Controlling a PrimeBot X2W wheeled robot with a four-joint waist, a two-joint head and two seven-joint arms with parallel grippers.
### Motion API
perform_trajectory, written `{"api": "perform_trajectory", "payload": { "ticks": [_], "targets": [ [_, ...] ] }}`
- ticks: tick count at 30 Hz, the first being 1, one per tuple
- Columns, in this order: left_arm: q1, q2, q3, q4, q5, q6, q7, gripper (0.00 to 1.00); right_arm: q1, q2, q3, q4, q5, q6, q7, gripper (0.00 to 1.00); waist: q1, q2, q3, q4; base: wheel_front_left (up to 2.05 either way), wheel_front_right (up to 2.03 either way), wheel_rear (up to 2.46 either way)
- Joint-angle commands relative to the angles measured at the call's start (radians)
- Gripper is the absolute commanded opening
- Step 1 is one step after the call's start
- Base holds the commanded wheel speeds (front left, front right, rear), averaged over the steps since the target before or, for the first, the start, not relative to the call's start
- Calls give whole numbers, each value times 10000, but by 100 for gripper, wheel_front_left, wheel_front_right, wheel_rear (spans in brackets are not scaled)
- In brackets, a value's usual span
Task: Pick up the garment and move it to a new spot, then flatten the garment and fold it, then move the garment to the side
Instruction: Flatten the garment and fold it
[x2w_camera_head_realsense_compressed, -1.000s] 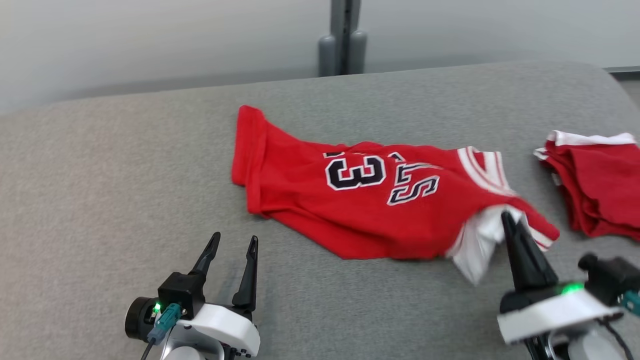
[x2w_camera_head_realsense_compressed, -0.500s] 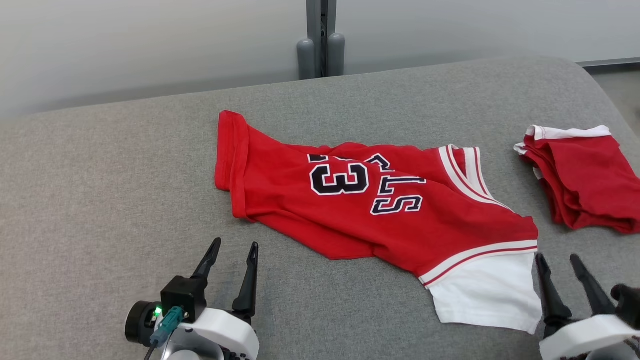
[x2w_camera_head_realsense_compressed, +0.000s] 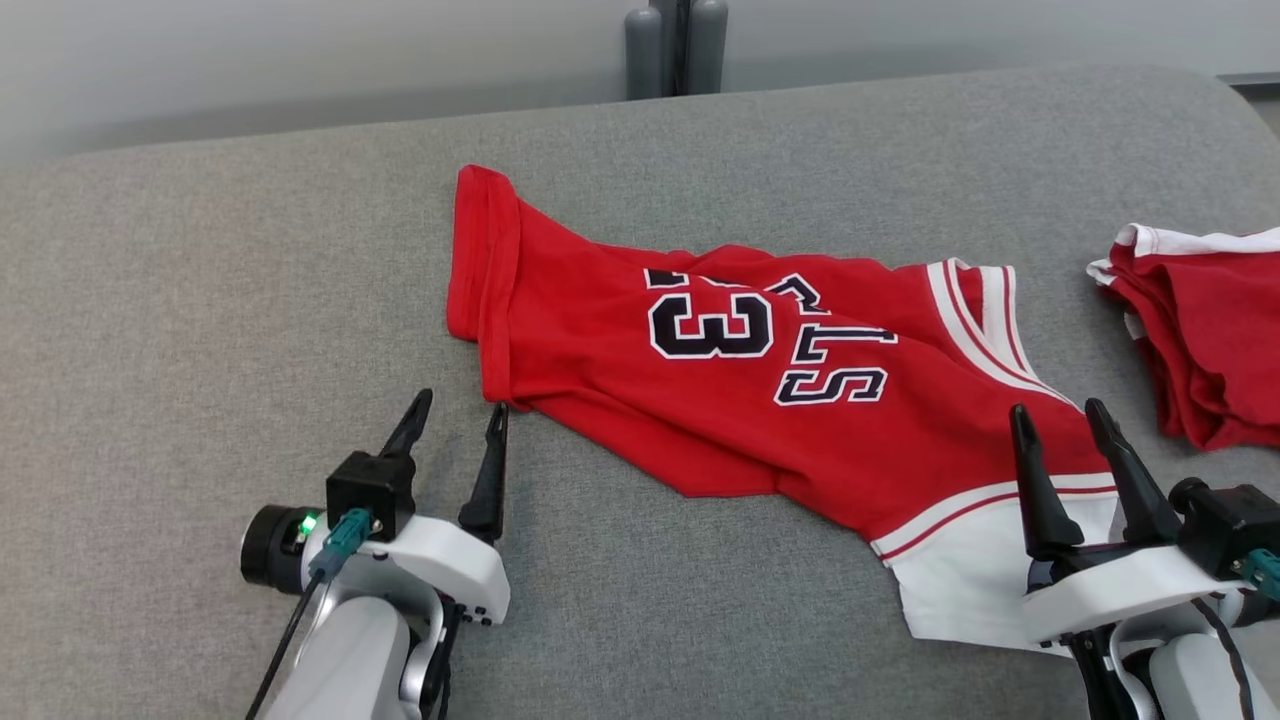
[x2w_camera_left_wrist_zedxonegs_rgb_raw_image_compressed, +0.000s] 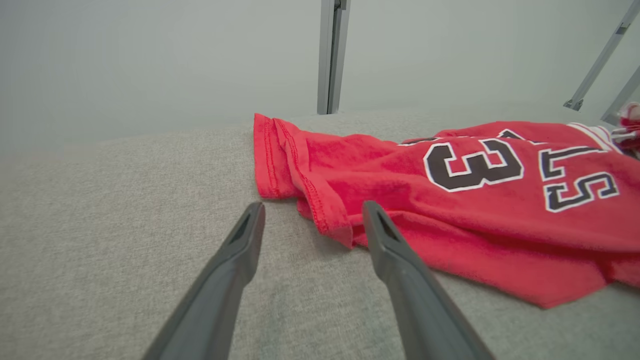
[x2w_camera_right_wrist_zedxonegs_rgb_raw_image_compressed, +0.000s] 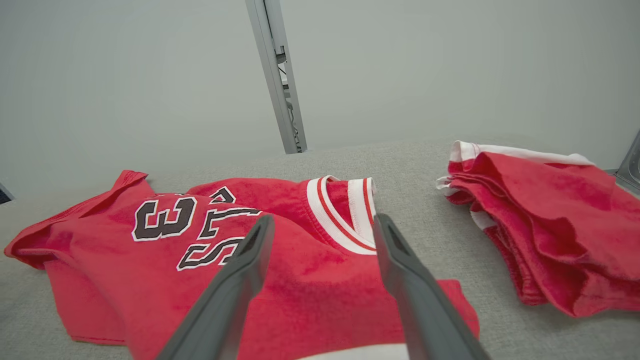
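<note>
In the head view, the red jersey (x2w_camera_head_realsense_compressed: 760, 400) lay rumpled across the middle of the grey cushion (x2w_camera_head_realsense_compressed: 200, 300), its white part nearest the robot on the right. The left gripper (x2w_camera_head_realsense_compressed: 461, 402) stood empty with its fingers wide apart, just beside the jersey's hem corner. The right gripper (x2w_camera_head_realsense_compressed: 1056, 407) was likewise spread and empty over the white-striped end. A folded red pile (x2w_camera_head_realsense_compressed: 1210, 330) sat apart at the right edge. The left wrist view showed the hem corner between the parted fingertips, close to one of them. The right wrist view showed that gripper's fingers splayed above the jersey, near its striped trim.
</note>
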Motion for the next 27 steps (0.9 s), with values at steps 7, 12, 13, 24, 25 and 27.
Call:
{"api": "perform_trajectory", "payload": {
  "ticks": [7, 12, 13, 24, 25, 27],
  "targets": [
    [-1161, 45, -239, 831, 13, 42, 3, 100, -332, -4, 151, 53, 66, 1, -47, 100, 0, -1, 645, 29, 0, 0, 0],
    [-1256, 45, -592, 846, -298, 297, 3, 100, -433, 34, 126, 117, 67, 1, -47, 100, 0, -1, 865, -90, 0, 0, 0],
    [-1225, 49, -630, 891, -369, 394, 3, 100, -453, 45, 122, 135, 74, 1, -45, 100, 0, -1, 893, -118, 0, 0, 0],
    [-1196, 45, -166, 731, -518, 1099, 3, 78, -612, 94, 63, 193, 101, 1, -45, 100, 0, -1, 1082, -320, 0, 0, 0],
    [-1146, 43, -133, 752, -500, 1059, 3, 29, -605, 99, 52, 200, 100, 1, -47, 100, 0, -1, 1081, -317, 0, 0, 0],
    [-1096, 49, -97, 811, -485, 943, 3, 0, -588, 118, 51, 208, 99, 1, -45, 100, 0, -1, 1070, -305, 0, 0, 0]
  ]
}}
